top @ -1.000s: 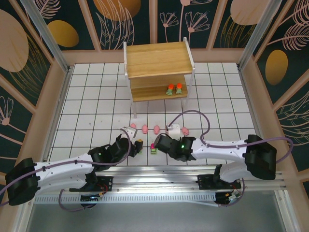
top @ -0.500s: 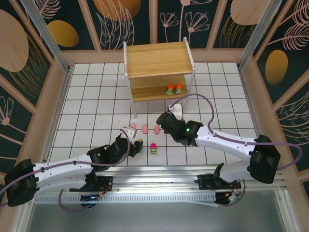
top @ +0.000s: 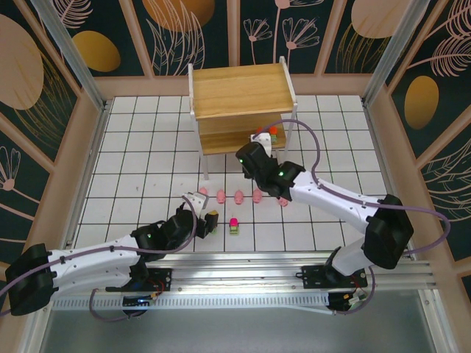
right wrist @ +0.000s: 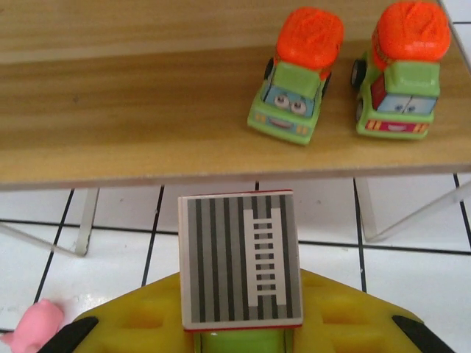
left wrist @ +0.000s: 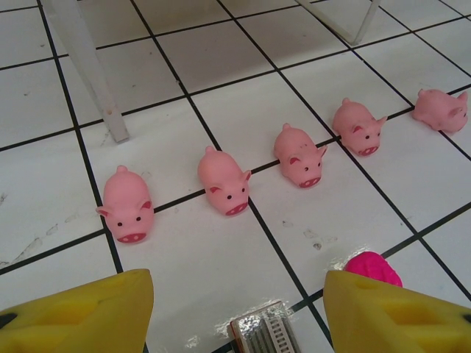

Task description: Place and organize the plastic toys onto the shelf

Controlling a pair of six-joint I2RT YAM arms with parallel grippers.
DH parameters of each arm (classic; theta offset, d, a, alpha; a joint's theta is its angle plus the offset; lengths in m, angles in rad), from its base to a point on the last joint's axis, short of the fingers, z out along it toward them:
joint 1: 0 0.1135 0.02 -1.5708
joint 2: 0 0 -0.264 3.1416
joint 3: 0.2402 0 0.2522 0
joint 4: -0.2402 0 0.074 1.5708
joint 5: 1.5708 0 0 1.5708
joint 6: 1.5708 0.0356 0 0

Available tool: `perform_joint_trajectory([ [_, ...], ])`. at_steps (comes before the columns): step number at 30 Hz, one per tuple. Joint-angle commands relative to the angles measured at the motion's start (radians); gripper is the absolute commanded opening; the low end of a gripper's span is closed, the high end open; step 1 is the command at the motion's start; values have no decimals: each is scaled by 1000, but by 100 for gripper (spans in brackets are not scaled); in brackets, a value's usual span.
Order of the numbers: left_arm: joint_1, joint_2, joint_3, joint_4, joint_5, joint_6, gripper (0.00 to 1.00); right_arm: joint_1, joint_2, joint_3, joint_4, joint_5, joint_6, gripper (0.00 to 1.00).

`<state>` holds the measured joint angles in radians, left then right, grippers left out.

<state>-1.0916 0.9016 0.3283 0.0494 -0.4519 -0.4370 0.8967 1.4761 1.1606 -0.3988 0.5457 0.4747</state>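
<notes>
DONE: two orange-topped trucks (right wrist: 298,77) are set on the shelf (top: 239,92) lower board, at 12 o'clock of the bench (top: 147,147) | NOW: a striped-roof toy (right wrist: 241,268) is pinched by the right pincer (right wrist: 240,331) just before that board | TO DO: five pigs (left wrist: 300,154) and one pink-topped toy (left wrist: 374,266) at their 6 o'clock, not yet placed; the left pincer (left wrist: 235,312) is held spread.

Two trucks (right wrist: 296,77) on shelf (top: 239,92) lower board (right wrist: 110,110), right end; my held truck (right wrist: 241,257) just before it; five pigs (left wrist: 299,155) rowed before shelf.

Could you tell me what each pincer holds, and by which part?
The right pincer grips a small green plastic truck with a grey ladder top by its near end; the left pincer holds nothing.
</notes>
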Motion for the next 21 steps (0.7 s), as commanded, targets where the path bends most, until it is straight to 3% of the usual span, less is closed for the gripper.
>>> perform_joint_trajectory([
  [1,-4,-12,-15,20,7,18,63,-23,33,60,38,-14,-54,16],
  [21,-4,-17,-18,21,10,18,63,-87,201,224,87,-62,-99,17],
])
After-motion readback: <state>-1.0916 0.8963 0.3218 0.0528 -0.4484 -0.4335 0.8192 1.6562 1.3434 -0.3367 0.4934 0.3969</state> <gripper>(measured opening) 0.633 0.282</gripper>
